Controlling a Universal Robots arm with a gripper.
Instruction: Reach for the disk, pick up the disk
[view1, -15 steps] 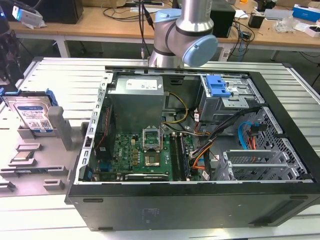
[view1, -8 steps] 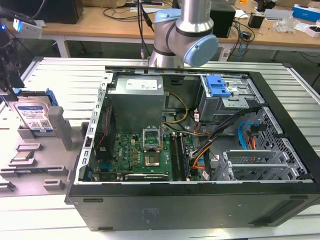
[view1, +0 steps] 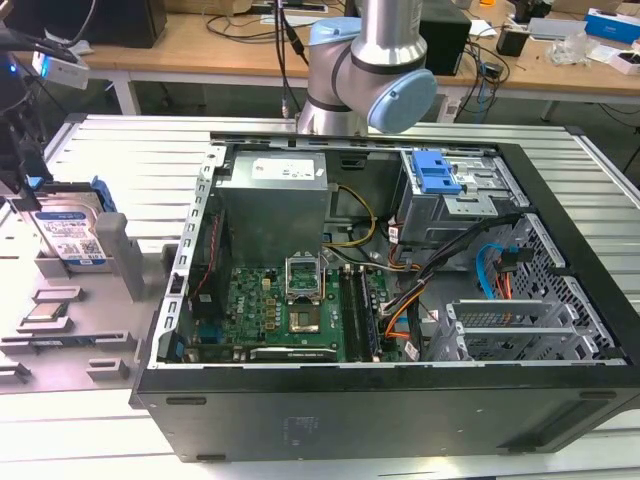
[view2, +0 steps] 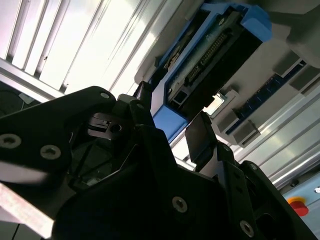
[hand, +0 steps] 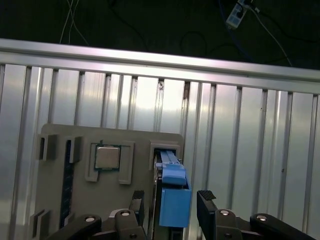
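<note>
The disk (hand: 175, 207) is standing on edge in a slot near a corner of the grey tray (hand: 140, 137). The gripper (hand: 170, 199) is straddling it with jaws open. The reach is looking done, while gripping and lifting are not.

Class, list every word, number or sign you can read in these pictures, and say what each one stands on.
No text can be read in any view.
White-and-blue label on the disk, exterior view: print and square codes, too small to read.
White label on the power-supply box, exterior view: print too small to read.
</note>
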